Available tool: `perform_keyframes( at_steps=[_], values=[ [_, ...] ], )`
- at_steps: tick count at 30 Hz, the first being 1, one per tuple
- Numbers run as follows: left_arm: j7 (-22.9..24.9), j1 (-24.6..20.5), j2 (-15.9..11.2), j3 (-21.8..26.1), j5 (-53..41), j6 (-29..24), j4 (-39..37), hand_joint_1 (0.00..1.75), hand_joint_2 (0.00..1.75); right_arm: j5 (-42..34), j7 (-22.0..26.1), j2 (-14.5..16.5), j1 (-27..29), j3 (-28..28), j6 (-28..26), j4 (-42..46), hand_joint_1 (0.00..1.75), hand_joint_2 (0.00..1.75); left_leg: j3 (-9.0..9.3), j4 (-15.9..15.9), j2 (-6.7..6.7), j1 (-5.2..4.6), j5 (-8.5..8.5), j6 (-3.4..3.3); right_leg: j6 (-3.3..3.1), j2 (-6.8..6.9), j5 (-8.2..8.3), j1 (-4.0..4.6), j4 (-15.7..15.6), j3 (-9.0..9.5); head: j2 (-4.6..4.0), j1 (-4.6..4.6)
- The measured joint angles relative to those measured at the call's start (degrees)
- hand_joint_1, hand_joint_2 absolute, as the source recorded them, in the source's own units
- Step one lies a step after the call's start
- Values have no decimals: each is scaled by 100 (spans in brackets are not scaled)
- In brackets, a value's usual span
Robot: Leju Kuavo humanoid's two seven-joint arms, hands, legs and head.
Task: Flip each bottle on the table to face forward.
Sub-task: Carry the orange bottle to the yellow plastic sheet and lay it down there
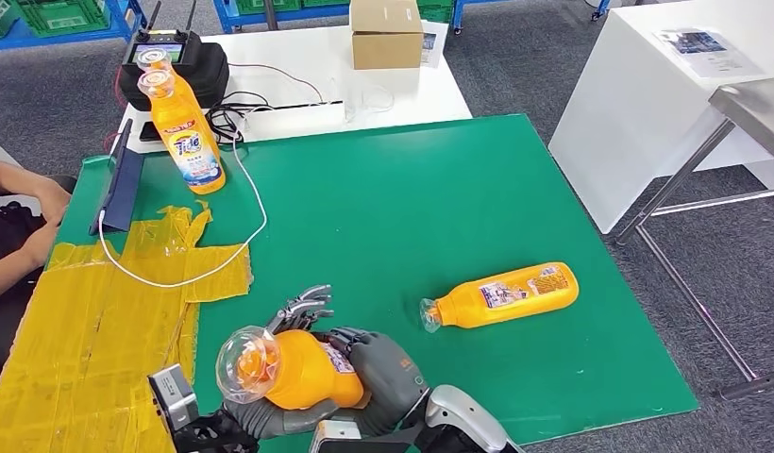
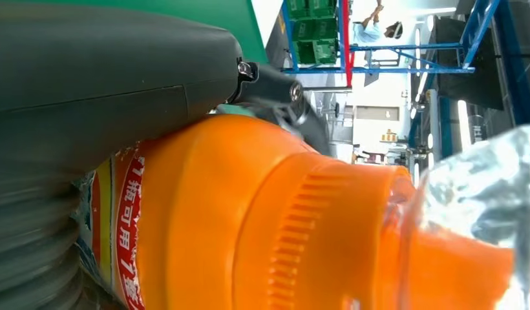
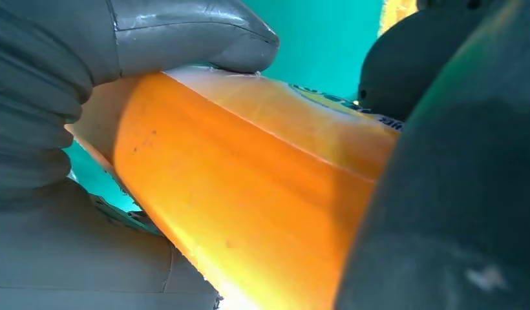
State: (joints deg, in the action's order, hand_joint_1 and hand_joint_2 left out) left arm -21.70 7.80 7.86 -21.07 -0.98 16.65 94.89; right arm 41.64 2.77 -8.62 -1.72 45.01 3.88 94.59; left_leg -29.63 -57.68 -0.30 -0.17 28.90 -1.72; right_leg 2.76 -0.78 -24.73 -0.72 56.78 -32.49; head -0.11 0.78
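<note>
From the head view, both hands meet on one orange bottle (image 1: 294, 368) at about six o'clock on the green desk (image 1: 440, 189). The left hand (image 1: 260, 411) cradles it from beneath near the neck, and the right hand (image 1: 388, 377) wraps the body. Its clear cap points to the left. A second bottle (image 1: 504, 296) lies on its side toward four o'clock, and a third (image 1: 183, 127) stands upright near eleven o'clock.

From the left wrist view, the thumb (image 2: 107, 64) presses the shoulder of the held bottle (image 2: 249, 226), with part of a red label showing. I judge the label should be turned outward before setting down.

From the right wrist view, thumb (image 3: 185, 32) and dark fingers (image 3: 456, 181) close around the smooth orange side (image 3: 236, 194). It looks slippery, so I'd rotate slowly, with one hand gripping while the other shifts.
</note>
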Motion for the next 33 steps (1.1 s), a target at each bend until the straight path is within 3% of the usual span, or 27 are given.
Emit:
perform_keyframes(
  at_steps=[10,15,23,24,27,28,33],
  values=[
    [-6,-8,52,74,-27,26,-73,175,175,134,-117,-59,15,46,-217,-19,175,175,-4,0,1,0,0,0,0,0,0,0,0,-6,0,-1],
    [2,-97,83,159,-27,34,-73,175,175,306,-306,43,101,-40,-509,-16,175,175,-4,0,1,0,0,0,0,-1,0,0,0,-6,0,-1],
    [26,-191,115,188,-27,33,-73,175,175,345,-327,137,136,-155,-530,-16,175,175,-5,0,1,0,0,0,0,0,0,0,0,-6,0,-1],
    [30,-195,117,189,-27,32,-73,175,175,350,-329,142,139,-163,-536,-16,164,175,-5,0,1,0,0,0,0,0,0,0,0,-6,0,-1],
    [33,-236,127,206,-139,-64,-72,175,175,479,-408,181,192,-217,-679,-11,34,175,-5,0,-1,0,0,0,0,0,0,0,0,-7,0,0],
    [38,-274,135,231,-262,-186,-69,175,175,597,-461,203,235,-261,-792,-4,0,175,-6,0,-2,0,0,0,0,1,0,0,0,-7,0,1],
    [133,-770,121,725,-1740,-1425,-36,175,175,1131,-513,238,423,-875,-1263,190,0,175,-7,0,-2,1,-7,0,4,2,6,0,0,-6,0,-2]
  ],
)
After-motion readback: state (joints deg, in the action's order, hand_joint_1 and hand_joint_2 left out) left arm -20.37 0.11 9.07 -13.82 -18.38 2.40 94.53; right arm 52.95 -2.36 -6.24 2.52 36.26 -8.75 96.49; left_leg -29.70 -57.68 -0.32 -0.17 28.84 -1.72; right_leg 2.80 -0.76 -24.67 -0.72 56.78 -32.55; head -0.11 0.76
